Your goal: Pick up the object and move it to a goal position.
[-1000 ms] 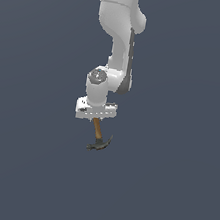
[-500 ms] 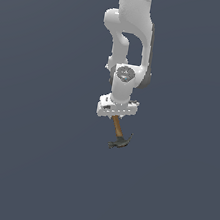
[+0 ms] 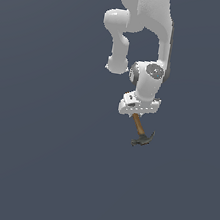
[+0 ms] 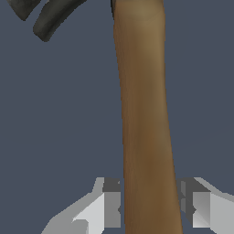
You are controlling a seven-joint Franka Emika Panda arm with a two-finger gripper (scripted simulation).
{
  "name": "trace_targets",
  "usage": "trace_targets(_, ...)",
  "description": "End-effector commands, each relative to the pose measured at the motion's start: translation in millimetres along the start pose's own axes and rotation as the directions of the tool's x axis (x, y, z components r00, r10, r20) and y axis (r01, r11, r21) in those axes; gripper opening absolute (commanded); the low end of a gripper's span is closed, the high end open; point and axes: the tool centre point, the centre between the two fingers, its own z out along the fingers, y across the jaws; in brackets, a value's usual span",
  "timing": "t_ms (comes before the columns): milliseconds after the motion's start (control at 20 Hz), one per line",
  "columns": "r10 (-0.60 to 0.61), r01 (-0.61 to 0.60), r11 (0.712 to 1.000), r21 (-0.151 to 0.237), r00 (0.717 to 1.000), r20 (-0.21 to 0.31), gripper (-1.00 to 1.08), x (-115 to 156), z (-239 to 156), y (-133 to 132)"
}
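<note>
The object is a small claw hammer [image 3: 140, 130] with an orange-brown wooden handle and a dark grey head. It hangs head-down from my gripper [image 3: 137, 113], which is shut on the top of the handle. In the wrist view the handle [image 4: 145, 114] runs between the two grey fingertips [image 4: 112, 203], pressed on both sides, and the dark curved claw [image 4: 50, 18] shows at the far end. In the exterior view the hammer sits right of centre, lifted off the floor.
The white arm [image 3: 145, 32] reaches down from above in the exterior view. Plain dark grey-blue ground [image 3: 31, 170] lies all around, with no other objects or markers showing.
The arm has carried the hammer steadily toward the exterior view's right, and the wrist has turned. The grip on the handle has held throughout.
</note>
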Motion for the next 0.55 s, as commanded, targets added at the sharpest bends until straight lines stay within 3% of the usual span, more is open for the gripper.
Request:
trace_targets(0,0.002,-0.002,1.000,0.000,1.000,-0.003,-1.00,2,-4,-18)
trace_targets(250,0.001,-0.001,1.000,0.000,1.000,-0.003,-1.00,4,-8,-42)
trace_targets(500,0.001,-0.001,1.000,0.001,1.000,-0.003,-1.00,5,-9,-50)
